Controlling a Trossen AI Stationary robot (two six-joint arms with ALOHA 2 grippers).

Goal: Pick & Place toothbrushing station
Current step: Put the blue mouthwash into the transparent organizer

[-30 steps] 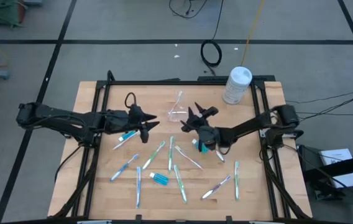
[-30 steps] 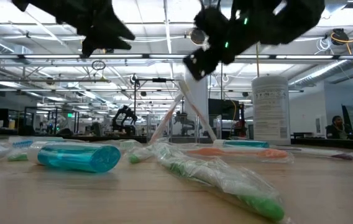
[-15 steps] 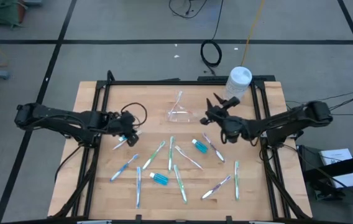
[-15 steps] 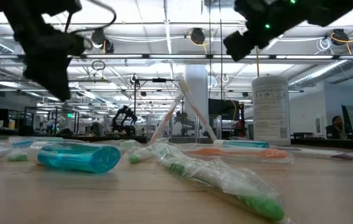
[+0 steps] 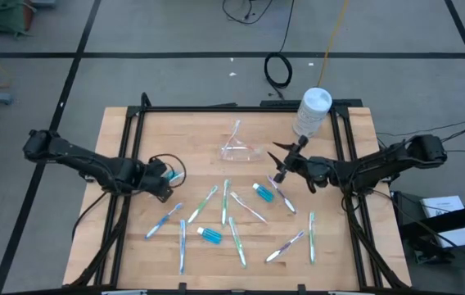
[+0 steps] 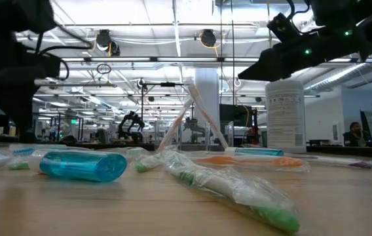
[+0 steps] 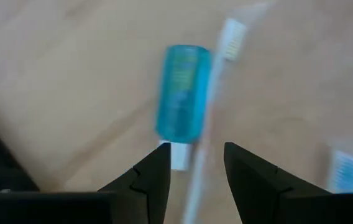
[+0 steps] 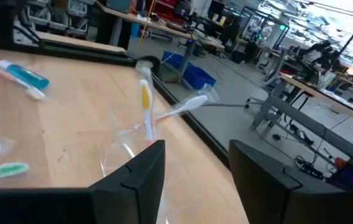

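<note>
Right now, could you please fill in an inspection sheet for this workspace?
Surface: wooden table in a black frame.
Job's things: clear cup holding two toothbrushes; wrapped toothbrushes scattered flat; blue tubes at mid-table, by the right gripper and under the left gripper.
Clutter: white canister at the far right corner.
Grippers: left gripper open, low over a tube and a toothbrush; right gripper open, holding nothing, near the cup.
Cables: black coil and loose leads on the floor.
Surroundings: workshop benches; a seated person at far right.
</note>
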